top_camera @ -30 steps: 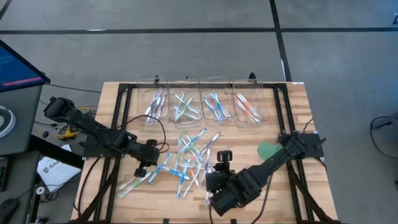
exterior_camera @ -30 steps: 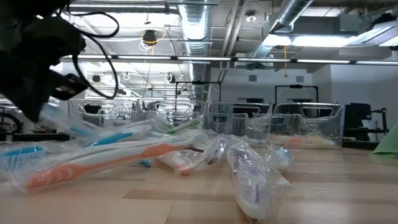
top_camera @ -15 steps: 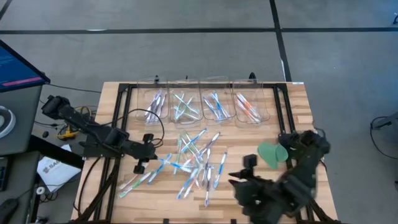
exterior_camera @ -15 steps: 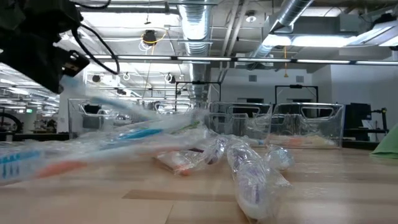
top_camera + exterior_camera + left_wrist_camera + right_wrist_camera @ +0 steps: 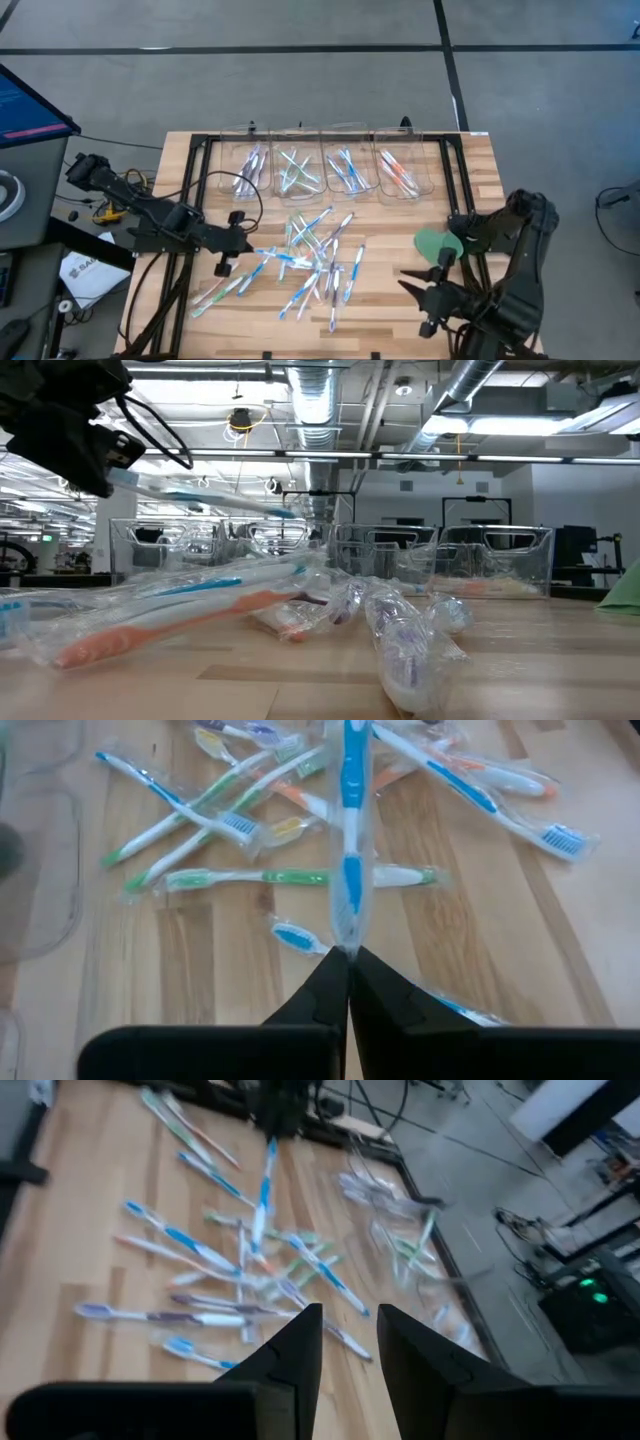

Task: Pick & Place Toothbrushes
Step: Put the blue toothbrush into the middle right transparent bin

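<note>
- Left gripper (image 5: pixel 348 958) is clamped on the head end of a blue toothbrush (image 5: pixel 349 830), lifted over the loose pile (image 5: pixel 310 262).
- Likely light, slippery wrapper; grip mid-handle.
- Right gripper (image 5: pixel 348 1338) is empty, slightly parted.

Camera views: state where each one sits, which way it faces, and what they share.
High: overhead, straight down; both arms, toothbrushes, bins.
Low: table height, level toward the bins; left arm above.
Left wrist: past the left gripper, shut on a blue toothbrush.
Right wrist: past the empty right gripper toward the pile.
All four share the pile.
</note>
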Action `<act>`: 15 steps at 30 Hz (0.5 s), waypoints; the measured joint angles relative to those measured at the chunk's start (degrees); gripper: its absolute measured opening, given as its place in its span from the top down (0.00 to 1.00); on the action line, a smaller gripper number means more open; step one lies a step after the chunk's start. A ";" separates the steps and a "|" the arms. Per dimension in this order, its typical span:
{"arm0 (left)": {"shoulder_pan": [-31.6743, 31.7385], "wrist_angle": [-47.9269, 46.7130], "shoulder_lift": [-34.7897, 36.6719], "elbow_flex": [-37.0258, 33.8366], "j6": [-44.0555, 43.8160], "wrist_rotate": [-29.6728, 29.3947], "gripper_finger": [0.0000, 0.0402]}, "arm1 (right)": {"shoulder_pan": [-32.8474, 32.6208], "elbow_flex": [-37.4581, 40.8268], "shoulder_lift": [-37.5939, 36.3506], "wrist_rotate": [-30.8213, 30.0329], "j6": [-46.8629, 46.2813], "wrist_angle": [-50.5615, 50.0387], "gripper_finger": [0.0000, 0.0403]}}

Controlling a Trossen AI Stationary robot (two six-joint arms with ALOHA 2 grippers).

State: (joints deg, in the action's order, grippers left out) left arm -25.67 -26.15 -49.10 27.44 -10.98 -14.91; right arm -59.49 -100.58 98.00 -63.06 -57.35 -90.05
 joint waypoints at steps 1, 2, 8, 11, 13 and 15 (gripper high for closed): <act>0.01 0.00 0.00 0.00 0.00 -0.10 1.00 | 0.20 1.46 -0.32 0.00 -0.60 0.00 0.77; 0.03 0.01 0.00 0.00 0.00 -0.15 1.00 | 0.47 2.54 -0.55 0.00 -1.06 -0.08 0.77; 0.02 0.00 0.00 0.00 -0.37 -0.16 1.00 | 2.17 4.90 -0.92 -0.03 -1.26 0.10 0.77; 0.02 0.00 0.00 0.00 -0.42 -0.15 1.00 | 3.36 4.92 -0.92 -0.03 -1.26 0.14 0.77; 0.02 0.02 0.00 0.00 -0.42 -0.15 1.00 | 4.26 4.92 -0.92 -0.03 -1.23 0.09 0.77; 0.02 0.02 0.00 0.00 -0.42 -0.14 1.00 | 5.23 4.92 -0.95 -0.03 -1.21 0.09 0.77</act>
State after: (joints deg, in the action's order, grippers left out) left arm -25.65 -26.13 -49.10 27.44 -11.40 -15.05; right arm -54.27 -95.66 97.06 -63.09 -58.57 -89.95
